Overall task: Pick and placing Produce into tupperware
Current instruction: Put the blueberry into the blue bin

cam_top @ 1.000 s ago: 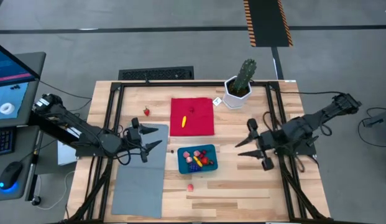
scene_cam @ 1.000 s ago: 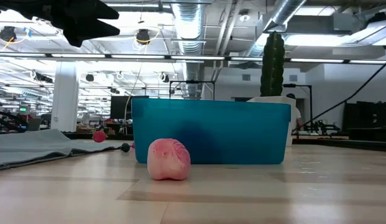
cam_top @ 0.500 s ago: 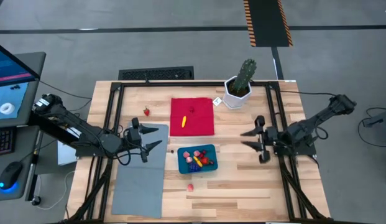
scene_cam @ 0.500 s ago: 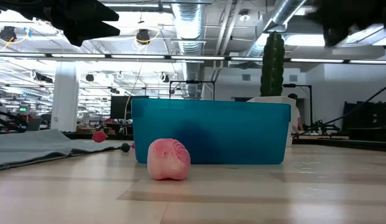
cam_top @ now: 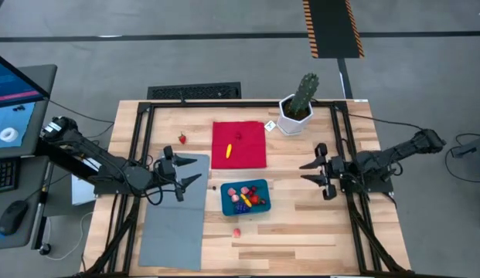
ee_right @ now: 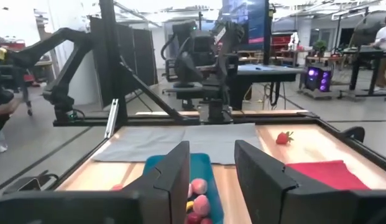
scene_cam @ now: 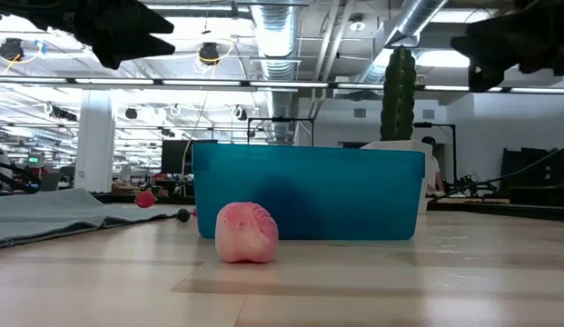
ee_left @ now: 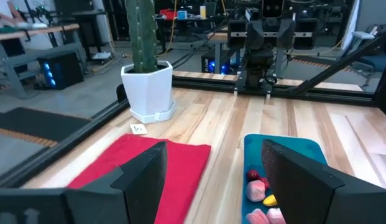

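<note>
Pale wooden planks make up my work table [cam_top: 301, 232], ringed by a black frame, with an open workshop of ducts and strip lights showing beyond it in the low view. At the middle sits the shallow teal-blue plastic tupperware [cam_top: 245, 197], already holding several small toy fruits [cam_top: 245, 198] in red, pink and yellow, so I judge the job well along but unfinished. Five pieces lie outside it: a pink lumpy piece [cam_top: 236, 231] on bare wood just in front of the container, a small dark berry-like piece just left of it, a red strawberry [cam_top: 182, 138] near the far left edge of the table, and a yellow banana-like piece [cam_top: 228, 150] with a small red bit [cam_top: 240, 136] on the square red cloth [cam_top: 240, 144] behind the container.

My left gripper [cam_top: 195, 171] hangs with its fingers spread apart and nothing between them, over the far corner of the grey rectangular mat [cam_top: 173, 222], left of the container; from there both the strawberry and the cloth look within reach. My right gripper [cam_top: 308, 172] is likewise splayed and empty, raised off the table well to the right of the container and facing it, clear of the green cactus in its white pot [cam_top: 297, 104] at the far side. I read both arms as poised between picks, held high so they do not sweep the loose pieces.
</note>
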### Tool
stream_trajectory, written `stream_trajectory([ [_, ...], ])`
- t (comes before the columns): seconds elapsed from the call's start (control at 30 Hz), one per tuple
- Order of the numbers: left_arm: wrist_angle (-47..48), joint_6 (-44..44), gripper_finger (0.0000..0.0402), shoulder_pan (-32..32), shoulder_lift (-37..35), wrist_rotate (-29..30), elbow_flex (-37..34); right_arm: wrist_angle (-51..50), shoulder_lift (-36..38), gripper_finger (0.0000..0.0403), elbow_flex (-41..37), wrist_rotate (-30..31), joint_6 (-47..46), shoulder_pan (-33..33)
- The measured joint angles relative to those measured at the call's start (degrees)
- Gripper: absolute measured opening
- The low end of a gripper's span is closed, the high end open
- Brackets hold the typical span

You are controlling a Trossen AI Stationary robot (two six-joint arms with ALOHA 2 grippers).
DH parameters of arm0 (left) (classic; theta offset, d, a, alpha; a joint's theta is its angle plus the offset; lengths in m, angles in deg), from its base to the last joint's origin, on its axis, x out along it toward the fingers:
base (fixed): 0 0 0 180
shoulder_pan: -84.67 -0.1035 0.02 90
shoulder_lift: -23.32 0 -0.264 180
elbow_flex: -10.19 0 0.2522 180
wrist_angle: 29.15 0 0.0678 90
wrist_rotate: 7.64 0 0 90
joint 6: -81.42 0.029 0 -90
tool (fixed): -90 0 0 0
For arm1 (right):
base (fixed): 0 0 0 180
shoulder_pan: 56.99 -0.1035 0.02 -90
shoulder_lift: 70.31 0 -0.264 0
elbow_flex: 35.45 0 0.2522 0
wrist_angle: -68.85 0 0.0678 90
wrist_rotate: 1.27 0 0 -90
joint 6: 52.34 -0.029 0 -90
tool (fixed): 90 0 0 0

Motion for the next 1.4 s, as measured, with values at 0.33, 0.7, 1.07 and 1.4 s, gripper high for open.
stream_trajectory([
  [0.33, 5.0, -4.9, 0.0252, -2.5, 3.3, -3.0, 0.0, -0.6, -2.4, 0.0141, 0.0, -24.5, -3.7, 20.4],
  [0.7, 17.1, -25.1, 0.0251, -9.8, 3.4, -17.7, 0.0, -1.5, -9.7, 0.0137, 0.0, -32.6, -7.9, 31.8],
  [1.07, 19.9, -30.0, 0.0251, -9.4, 5.2, -17.6, 0.0, -0.1, -11.8, 0.0137, 0.0, -24.4, -5.2, 36.1],
  [1.4, 19.5, -27.6, 0.0251, -15.3, 13.8, -30.1, 2.7, 8.0, -14.4, 0.0141, 0.1, -41.8, -6.0, 36.1],
])
